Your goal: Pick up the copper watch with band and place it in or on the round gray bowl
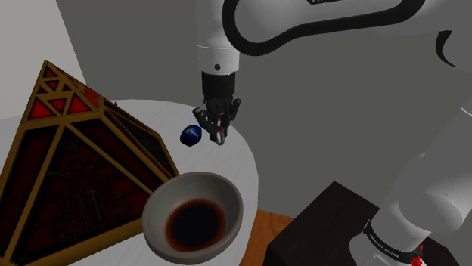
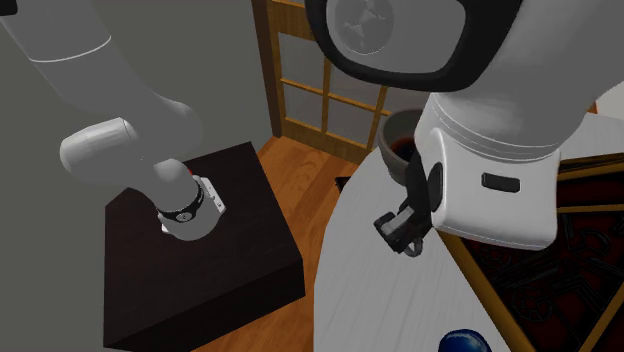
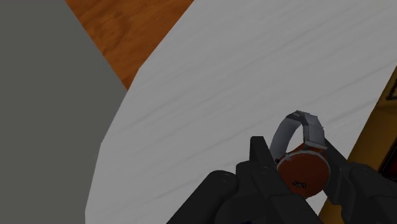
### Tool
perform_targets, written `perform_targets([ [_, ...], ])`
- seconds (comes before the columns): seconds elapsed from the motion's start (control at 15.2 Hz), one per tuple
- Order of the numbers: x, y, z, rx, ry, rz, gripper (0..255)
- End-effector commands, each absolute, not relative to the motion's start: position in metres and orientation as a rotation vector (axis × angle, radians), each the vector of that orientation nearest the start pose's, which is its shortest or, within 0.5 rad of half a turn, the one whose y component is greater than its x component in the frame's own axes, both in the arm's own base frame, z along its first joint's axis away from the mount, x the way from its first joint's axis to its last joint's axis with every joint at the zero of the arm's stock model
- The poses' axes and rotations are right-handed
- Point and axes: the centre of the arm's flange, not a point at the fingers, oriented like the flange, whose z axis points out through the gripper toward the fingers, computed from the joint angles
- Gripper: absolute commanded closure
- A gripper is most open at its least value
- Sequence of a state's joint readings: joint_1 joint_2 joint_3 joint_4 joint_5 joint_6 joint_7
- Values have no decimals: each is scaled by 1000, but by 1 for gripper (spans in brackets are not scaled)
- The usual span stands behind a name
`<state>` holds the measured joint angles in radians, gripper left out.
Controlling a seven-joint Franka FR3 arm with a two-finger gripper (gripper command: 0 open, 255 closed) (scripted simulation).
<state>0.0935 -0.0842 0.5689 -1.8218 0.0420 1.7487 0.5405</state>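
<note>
Wrist view: fingers clasp watch over bare table near its edge.

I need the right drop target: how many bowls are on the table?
1. The gray bowl sits at the white table's near edge in the shoulder view, beside the red-and-gold pyramid. Another could be hidden behind that pyramid.
</note>
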Motion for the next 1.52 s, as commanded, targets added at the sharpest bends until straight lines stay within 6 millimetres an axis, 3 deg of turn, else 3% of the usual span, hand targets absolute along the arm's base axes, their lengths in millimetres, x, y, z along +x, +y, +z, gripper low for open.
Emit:
perform_targets([
  [0.0, 417, 342, 570, -3141, -177, -1, 255],
  [0.99, 417, 342, 645, -3141, -177, -1, 255],
  [1.45, 354, 410, 649, -3141, -177, -1, 255],
])
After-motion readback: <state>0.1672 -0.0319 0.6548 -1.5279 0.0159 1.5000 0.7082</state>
